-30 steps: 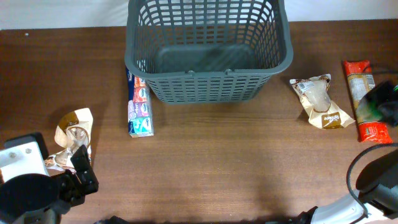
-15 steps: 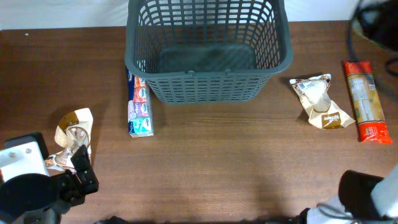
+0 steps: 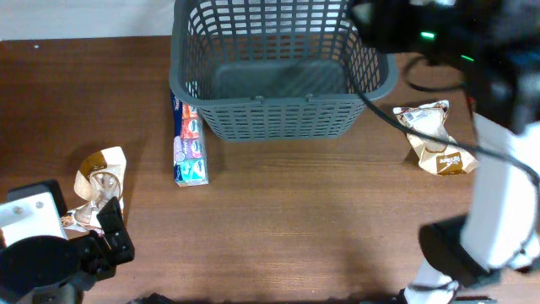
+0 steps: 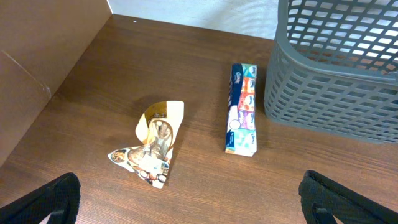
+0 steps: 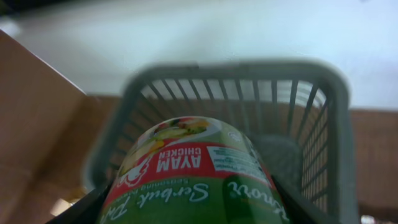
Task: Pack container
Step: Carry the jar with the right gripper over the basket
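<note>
The container, a dark grey lattice basket [image 3: 278, 100], stands at the table's far middle, and nothing shows inside it. It also shows in the left wrist view [image 4: 280, 93] and the right wrist view [image 5: 236, 67]. My right gripper [image 5: 193, 202] is shut on a green and red Knorr chicken seasoning can [image 5: 193, 168]. In the overhead view it [image 3: 380, 19] hovers over the basket's far right corner. My left gripper [image 3: 105, 236] is open and empty at the near left, with black fingertips [image 4: 53, 202] wide apart.
A tissue pack [image 3: 190, 143] lies against the basket's left side, also in the left wrist view [image 4: 242, 109]. A cream and brown packet [image 3: 99, 179] lies by the left gripper. Another packet [image 3: 434, 135] lies right of the basket, beside my right arm [image 3: 498, 194].
My right arm has swung from the right table edge up and left over the basket's far right corner, now covering the red package. The left arm has not moved.
</note>
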Robot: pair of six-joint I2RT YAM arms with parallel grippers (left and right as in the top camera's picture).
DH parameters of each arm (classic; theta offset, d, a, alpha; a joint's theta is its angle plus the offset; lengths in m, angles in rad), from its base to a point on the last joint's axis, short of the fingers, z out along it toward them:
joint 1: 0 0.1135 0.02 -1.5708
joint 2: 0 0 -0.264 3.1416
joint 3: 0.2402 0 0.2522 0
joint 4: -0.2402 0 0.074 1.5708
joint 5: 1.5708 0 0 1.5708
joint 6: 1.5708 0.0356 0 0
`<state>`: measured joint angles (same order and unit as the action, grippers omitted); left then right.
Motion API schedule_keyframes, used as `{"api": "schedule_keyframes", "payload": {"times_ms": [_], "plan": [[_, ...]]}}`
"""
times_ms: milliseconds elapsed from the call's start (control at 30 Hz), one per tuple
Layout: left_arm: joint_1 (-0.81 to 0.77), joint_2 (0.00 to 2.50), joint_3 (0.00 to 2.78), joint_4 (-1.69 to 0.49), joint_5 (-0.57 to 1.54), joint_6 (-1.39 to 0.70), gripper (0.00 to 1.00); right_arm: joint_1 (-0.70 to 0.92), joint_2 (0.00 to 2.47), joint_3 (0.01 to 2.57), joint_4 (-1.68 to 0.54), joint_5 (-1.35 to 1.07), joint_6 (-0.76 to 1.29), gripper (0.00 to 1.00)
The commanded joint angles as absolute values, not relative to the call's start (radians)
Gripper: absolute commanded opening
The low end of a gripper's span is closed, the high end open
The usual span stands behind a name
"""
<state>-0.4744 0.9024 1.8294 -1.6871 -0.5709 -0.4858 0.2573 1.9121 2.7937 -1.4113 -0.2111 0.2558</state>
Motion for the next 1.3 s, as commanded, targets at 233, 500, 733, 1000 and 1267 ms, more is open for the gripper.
{"api": "schedule_keyframes", "payload": {"times_ms": [233, 500, 733, 1000, 1267], "plan": [[-0.468, 0.907, 1.826, -1.687, -0.507, -0.473, 1.00, 0.332, 2.141, 2.798, -1.493, -0.002, 0.243, 0.04], [-0.468, 0.907, 1.826, -1.687, -0.500, -0.473, 1.00, 0.326, 2.225, 2.798, -1.504, 0.044, 0.243, 0.04], [-0.468, 0.907, 1.826, -1.687, -0.489, -0.473, 1.00, 0.326, 2.310, 2.791, -1.543, 0.047, 0.244, 0.04], [-0.468, 0.907, 1.826, -1.687, -0.477, -0.473, 1.00, 0.320, 2.400, 2.769, -1.604, 0.050, 0.244, 0.04], [-0.468, 0.907, 1.826, -1.687, -0.459, -0.473, 1.00, 0.294, 2.432, 2.752, -1.639, 0.049, 0.244, 0.04]]}}
